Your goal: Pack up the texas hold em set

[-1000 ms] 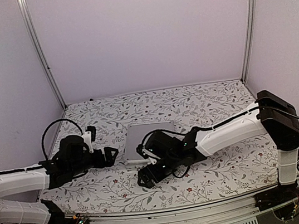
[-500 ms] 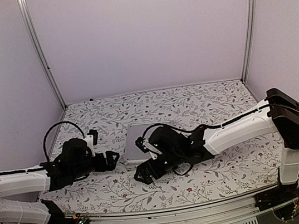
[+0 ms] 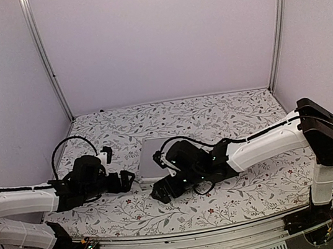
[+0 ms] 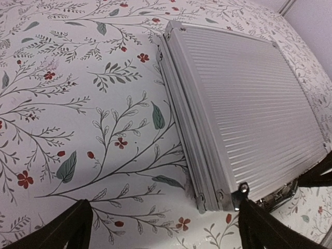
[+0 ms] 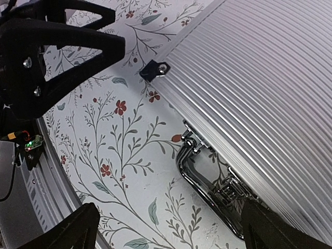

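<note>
The texas hold em set shows as a shut silver ribbed briefcase lying flat on the floral table. The left wrist view shows its near-left corner, with the seam closed. Its chrome handle lies on the cloth at the near edge. My left gripper stands open just left of that corner, nothing between its fingers. My right gripper is open over the handle's left end, empty, and its wrist hides the case's near edge from above. The left gripper's black fingers show beyond the corner.
A floral cloth covers the table. Lilac walls and two metal posts close it in on three sides. A metal rail with a small lit circuit board runs along the near edge.
My left gripper has come down slightly beside the case's near-left corner. My right gripper has shifted slightly up by the handle. The case has not moved.
</note>
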`<move>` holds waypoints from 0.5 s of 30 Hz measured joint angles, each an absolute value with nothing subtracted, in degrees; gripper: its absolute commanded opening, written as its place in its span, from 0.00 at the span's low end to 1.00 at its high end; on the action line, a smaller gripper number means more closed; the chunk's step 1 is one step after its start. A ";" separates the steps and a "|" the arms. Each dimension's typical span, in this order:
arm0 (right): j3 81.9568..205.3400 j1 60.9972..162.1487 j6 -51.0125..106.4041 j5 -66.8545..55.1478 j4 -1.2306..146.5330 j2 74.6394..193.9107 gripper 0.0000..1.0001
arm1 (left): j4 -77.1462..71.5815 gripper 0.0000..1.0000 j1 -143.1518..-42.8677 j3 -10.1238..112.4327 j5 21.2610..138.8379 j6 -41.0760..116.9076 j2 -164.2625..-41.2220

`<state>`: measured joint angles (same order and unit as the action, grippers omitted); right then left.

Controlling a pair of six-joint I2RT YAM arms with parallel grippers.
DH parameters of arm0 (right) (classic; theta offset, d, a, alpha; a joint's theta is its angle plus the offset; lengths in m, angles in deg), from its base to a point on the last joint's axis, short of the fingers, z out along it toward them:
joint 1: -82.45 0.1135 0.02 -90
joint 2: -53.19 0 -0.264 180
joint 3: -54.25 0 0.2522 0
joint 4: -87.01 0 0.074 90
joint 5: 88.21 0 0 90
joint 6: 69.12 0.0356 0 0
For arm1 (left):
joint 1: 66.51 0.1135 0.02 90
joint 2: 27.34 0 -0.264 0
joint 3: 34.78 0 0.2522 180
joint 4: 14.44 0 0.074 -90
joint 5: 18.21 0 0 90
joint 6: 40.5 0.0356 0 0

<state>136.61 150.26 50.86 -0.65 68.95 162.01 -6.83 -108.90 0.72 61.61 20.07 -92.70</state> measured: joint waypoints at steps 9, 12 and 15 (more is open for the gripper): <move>133.81 150.28 49.04 -0.69 68.97 159.69 0.99 | -6.94 1.00 -109.23 1.49 60.78 20.07 -94.03; 130.95 150.28 47.49 -0.63 68.80 155.80 0.99 | -6.90 1.00 -109.25 1.90 60.63 20.07 -94.38; 129.81 150.28 45.33 0.27 67.90 151.43 0.99 | -6.92 1.00 -109.25 2.38 60.46 20.09 -94.60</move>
